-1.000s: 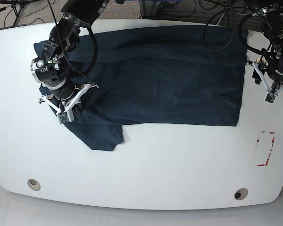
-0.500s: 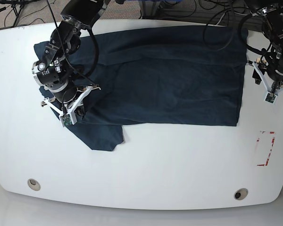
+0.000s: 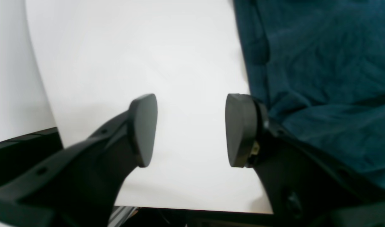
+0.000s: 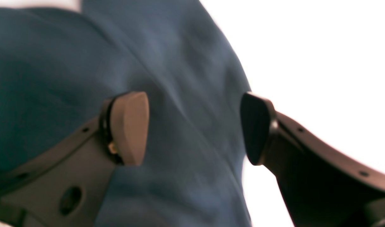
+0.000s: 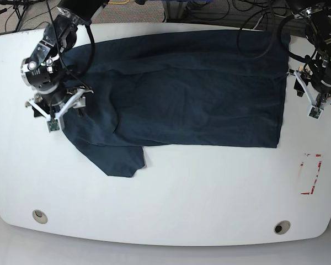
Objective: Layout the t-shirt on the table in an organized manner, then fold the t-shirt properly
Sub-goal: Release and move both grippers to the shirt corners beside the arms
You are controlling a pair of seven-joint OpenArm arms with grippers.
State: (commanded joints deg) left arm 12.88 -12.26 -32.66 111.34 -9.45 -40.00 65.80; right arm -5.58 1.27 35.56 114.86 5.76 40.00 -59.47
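1. Right gripper (image 4: pixel 194 129), jaws parted, empty, over the t-shirt's (image 5: pixel 193 88) right edge
2. Left gripper (image 3: pixel 190 130), parted, empty, beside the hem
3. T-shirt's long axis parallels the table's (image 5: pixel 182 193) far edge

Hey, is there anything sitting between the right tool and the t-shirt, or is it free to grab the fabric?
Nothing visible is in the way. The right tool is open right over the edge of the t-shirt, with only fabric and white table between its pads.

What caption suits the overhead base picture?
Two open robot hands flank a navy t-shirt spread on a white table.
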